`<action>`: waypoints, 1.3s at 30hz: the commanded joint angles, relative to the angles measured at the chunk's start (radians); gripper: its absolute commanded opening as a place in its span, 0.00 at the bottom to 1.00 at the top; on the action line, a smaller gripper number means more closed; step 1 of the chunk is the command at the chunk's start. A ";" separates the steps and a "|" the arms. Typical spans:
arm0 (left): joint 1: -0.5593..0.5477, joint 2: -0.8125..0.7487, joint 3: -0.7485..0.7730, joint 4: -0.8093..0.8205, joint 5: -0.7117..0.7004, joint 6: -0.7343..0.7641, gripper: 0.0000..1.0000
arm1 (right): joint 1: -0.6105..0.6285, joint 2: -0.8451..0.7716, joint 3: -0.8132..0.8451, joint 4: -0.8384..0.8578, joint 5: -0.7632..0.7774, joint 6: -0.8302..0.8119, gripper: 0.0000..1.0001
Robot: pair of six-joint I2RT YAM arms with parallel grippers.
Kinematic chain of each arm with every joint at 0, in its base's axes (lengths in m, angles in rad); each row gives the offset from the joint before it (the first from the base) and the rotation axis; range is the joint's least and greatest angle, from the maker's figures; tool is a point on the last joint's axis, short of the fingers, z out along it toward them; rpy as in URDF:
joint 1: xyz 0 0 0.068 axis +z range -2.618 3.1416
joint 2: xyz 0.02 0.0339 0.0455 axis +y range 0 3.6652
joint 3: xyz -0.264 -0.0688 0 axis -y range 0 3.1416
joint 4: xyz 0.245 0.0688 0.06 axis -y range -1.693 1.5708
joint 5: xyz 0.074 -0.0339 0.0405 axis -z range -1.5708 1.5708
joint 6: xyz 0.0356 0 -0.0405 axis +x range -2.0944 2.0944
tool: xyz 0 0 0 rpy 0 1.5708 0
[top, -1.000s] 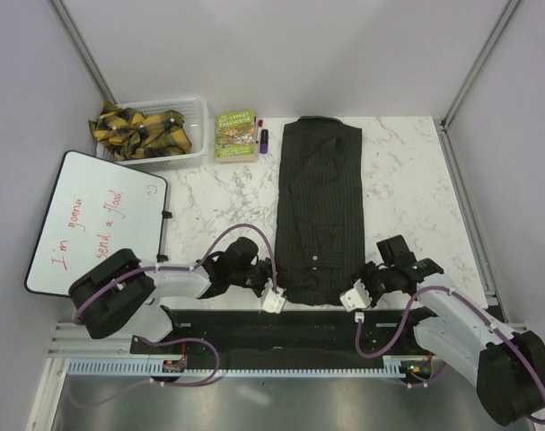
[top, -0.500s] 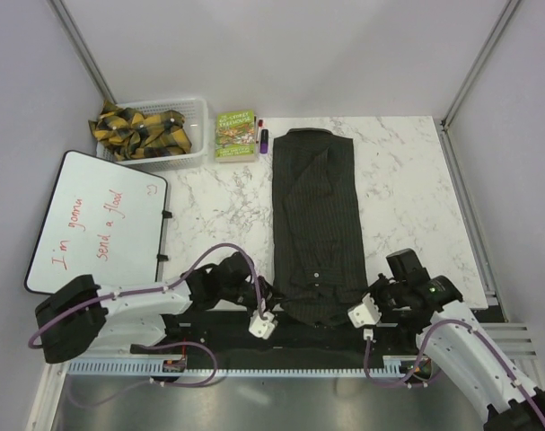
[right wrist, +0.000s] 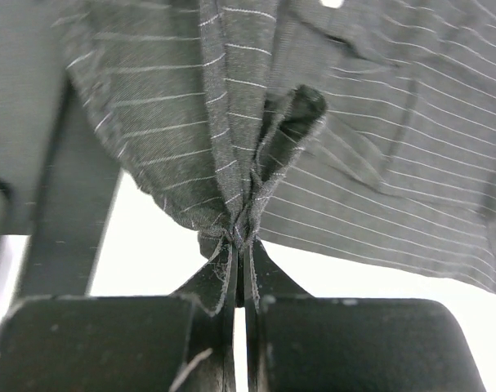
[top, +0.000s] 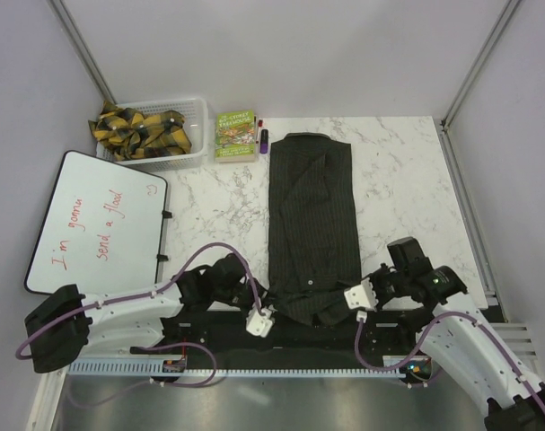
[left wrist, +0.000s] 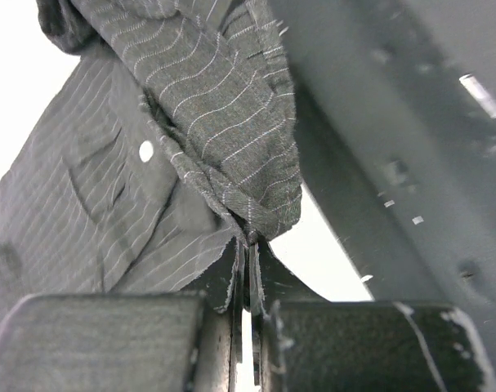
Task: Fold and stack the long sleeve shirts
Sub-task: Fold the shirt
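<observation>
One long sleeve shirt (top: 312,215), dark charcoal with fine pale stripes, lies as a long narrow strip down the middle of the marble table (top: 407,180), collar at the far end. Its near hem reaches the table's front edge. My left gripper (top: 276,303) is shut on the hem's left corner; in the left wrist view the cloth (left wrist: 207,106) bunches into the closed tips (left wrist: 249,242). My right gripper (top: 338,302) is shut on the hem's right corner, with the fabric (right wrist: 395,122) gathered and pinched at its tips (right wrist: 241,241).
A white basket (top: 196,112) with yellow-and-black cloth stands at the back left. Beside it are a green book (top: 236,133) and markers (top: 262,136). A whiteboard (top: 97,224) with red writing lies at the left. A black rail (top: 299,337) runs along the near edge.
Both grippers have shut on the shirt's near corners. They rose, pulling the shirt nearer and slightly left, with its hem bunched.
</observation>
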 commanded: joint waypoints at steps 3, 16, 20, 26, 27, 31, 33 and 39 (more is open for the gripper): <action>0.152 0.063 0.163 -0.018 0.049 -0.067 0.02 | -0.001 0.174 0.174 0.161 0.008 0.121 0.00; 0.547 0.780 0.828 -0.070 0.160 -0.092 0.02 | -0.196 0.927 0.588 0.462 -0.061 0.045 0.00; 0.580 0.911 0.912 -0.058 0.126 -0.083 0.02 | -0.197 1.131 0.666 0.589 -0.051 0.083 0.00; 0.597 0.957 0.934 -0.028 0.083 -0.101 0.09 | -0.197 1.234 0.757 0.609 -0.025 0.133 0.01; 0.597 0.959 0.937 -0.026 0.065 -0.112 0.13 | -0.196 1.231 0.755 0.612 -0.025 0.155 0.04; 0.611 0.960 0.978 -0.037 0.022 -0.181 0.23 | -0.197 1.218 0.788 0.618 0.014 0.251 0.20; 0.626 0.970 1.043 -0.070 0.020 -0.219 0.35 | -0.208 1.216 0.821 0.609 0.034 0.299 0.24; 0.702 1.008 1.211 -0.173 -0.043 -0.480 0.56 | -0.286 1.239 0.953 0.597 0.156 0.591 0.78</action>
